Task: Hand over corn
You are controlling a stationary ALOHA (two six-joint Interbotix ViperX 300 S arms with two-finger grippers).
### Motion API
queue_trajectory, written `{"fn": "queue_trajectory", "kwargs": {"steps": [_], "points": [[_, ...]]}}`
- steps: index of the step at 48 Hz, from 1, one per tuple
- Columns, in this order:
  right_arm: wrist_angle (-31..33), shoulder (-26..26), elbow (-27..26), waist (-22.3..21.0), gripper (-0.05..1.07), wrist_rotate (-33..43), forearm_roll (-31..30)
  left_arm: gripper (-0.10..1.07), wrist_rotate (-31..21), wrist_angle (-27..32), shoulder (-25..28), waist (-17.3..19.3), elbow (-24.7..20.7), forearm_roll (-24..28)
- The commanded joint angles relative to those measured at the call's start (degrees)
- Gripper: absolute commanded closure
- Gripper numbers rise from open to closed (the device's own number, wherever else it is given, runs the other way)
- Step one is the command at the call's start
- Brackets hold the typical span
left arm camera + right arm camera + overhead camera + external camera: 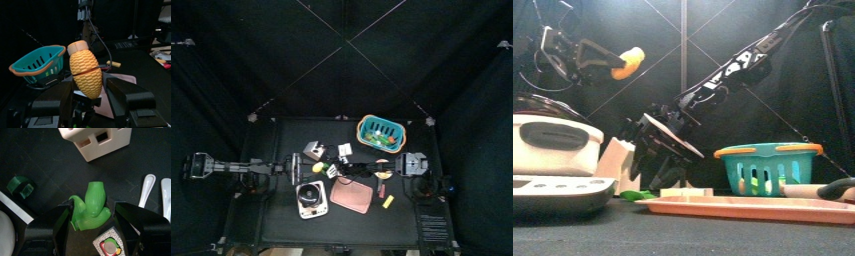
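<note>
Dead center of the left wrist view, your left end effector (90, 95) pinches the corn (85, 67) low down. Looks like light, slick plastic, so grab its upper half.

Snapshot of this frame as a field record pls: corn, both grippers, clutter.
corn: upright between the left gripper's fingers, lifted clear of the table
left gripper: shut on corn
right gripper: open, low over the table, fingers either side of a green toy piece; contact unclear
handover: not yet done, grippers apart
basket: teal with an orange rim, on the table
tray: pink, flat, at the front
white block: square holes, beyond the green piece
</note>
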Motion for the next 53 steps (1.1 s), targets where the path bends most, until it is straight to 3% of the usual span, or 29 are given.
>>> {"fn": "queue_trajectory", "kwargs": {"steps": [1,15,40,53], "points": [[0.0,-1.6,-0.9,0.9,0.13,-0.1,0.0,0.37,0.0,-0.2,0.0,0.0,-0.7,0.0],[3.1,-8.7,2.9,3.1,0.14,-0.1,-0.4,0.37,0.0,-0.2,0.0,-0.1,-0.7,0.0],[3.0,-21.8,12.5,5.8,0.14,0.8,-1.1,0.37,0.0,3.2,0.2,0.0,-0.4,0.1],[-4.9,-28.7,17.1,7.9,0.14,0.7,-4.9,0.37,-0.1,11.2,3.2,-1.5,-2.3,0.0]]}}
